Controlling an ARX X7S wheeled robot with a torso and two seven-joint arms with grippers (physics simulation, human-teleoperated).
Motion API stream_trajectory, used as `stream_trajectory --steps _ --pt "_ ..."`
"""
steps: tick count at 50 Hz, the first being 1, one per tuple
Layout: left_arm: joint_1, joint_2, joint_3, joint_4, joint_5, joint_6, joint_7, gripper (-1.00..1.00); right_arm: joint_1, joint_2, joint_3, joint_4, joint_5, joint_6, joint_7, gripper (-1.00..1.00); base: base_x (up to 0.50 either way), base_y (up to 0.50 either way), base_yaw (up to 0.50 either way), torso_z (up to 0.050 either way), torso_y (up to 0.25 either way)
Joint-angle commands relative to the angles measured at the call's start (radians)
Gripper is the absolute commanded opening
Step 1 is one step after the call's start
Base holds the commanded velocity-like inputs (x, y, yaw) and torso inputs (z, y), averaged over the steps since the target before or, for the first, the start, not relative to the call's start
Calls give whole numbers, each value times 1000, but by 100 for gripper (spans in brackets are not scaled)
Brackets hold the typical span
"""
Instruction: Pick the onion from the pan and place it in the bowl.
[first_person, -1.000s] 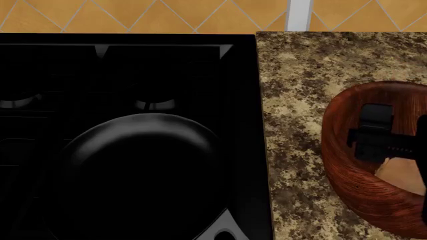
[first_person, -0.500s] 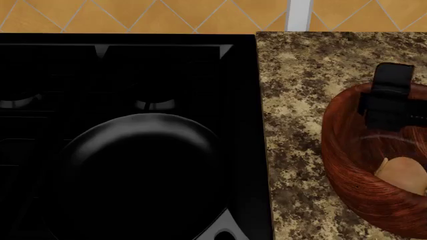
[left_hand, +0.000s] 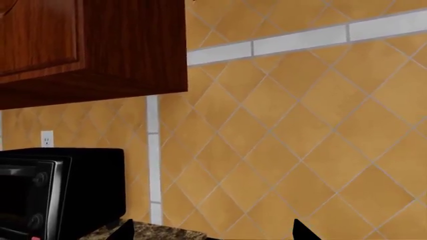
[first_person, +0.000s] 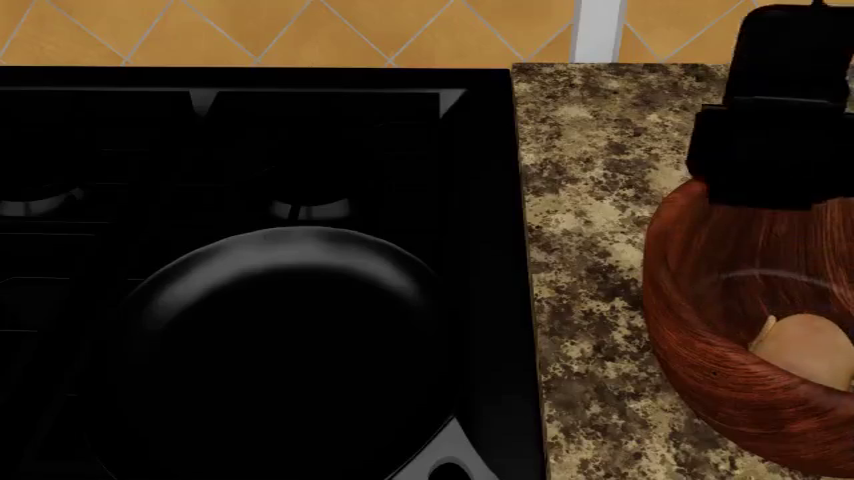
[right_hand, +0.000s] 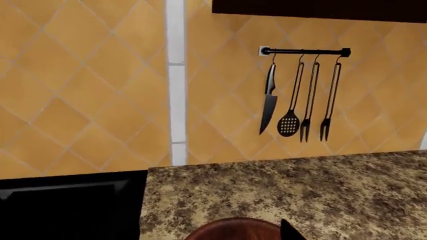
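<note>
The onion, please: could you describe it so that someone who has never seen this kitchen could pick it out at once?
Find the black stovetop, then the speckled granite counter beside it. On that counter stands a reddish-brown wooden bowl. Inside it lies the onion, small, smooth and tan, the only pale thing there; the black pan on the stove is empty.

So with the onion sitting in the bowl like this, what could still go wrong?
Little, probably. The onion lies low in the bowl, and the pan looks empty. Two risks:
1. The right gripper hangs over the bowl's far rim; dropping or swinging back could knock the bowl.
2. The bowl runs off the head view's edge, so how near it sits to the counter edge cannot be judged.
</note>
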Motion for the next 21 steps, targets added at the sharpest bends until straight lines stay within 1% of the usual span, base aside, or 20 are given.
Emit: stream_trajectory --steps 1,8,13,21 --pt "22 -7 -16 10 -10 9 -9 100 66 3 -32 -140 52 -106 27 100 0 0 0 0 0" --pt "37 -7 -19 10 -1 18 -4 100 47 -33 -31 -210 19 -147 -12 100 0 0 0 0 0" --pt "35 -5 -15 8 1 17 -4 100 53 -64 -27 -270 16 -187 -3 100 0 0 0 0 0" --pt "42 1 -10 2 13 24 2 100 61 -72 1 -393 -8 -247 17 100 0 0 0 0 0"
